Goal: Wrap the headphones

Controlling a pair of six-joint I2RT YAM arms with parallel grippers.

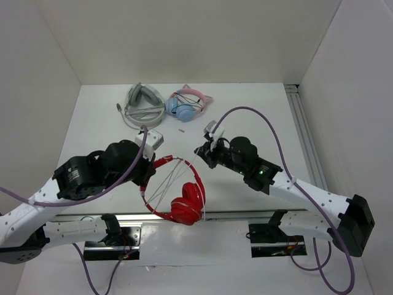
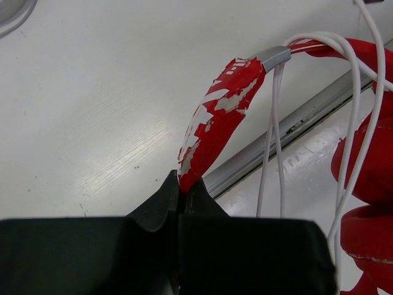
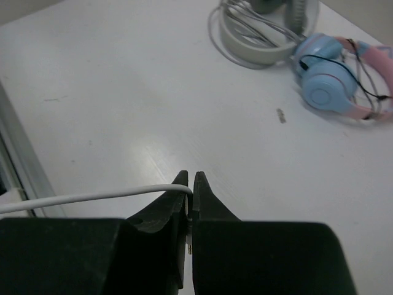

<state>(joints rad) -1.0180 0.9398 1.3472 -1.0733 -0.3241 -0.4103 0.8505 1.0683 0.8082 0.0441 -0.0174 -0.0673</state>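
Note:
The red headphones [image 1: 187, 200] hang above the table's near edge, earcups low. My left gripper [image 1: 149, 174] is shut on the middle of the peeling red headband [image 2: 215, 123]. The thin white cable [image 1: 178, 178] runs in several strands across the headband loop. My right gripper [image 1: 204, 153] is shut on the cable [image 3: 92, 198], which runs off left from between its fingers in the right wrist view. In the left wrist view the left gripper [image 2: 182, 187] pinches the band's middle, and cable strands [image 2: 276, 135] hang beside the red earcups [image 2: 368, 184].
Grey-white headphones [image 1: 144, 101] and light-blue and pink cat-ear headphones [image 1: 187, 104] lie at the back of the table, also in the right wrist view [image 3: 341, 83]. A small plug-like piece [image 1: 182, 129] lies near them. A metal rail [image 1: 307, 141] runs along the right side.

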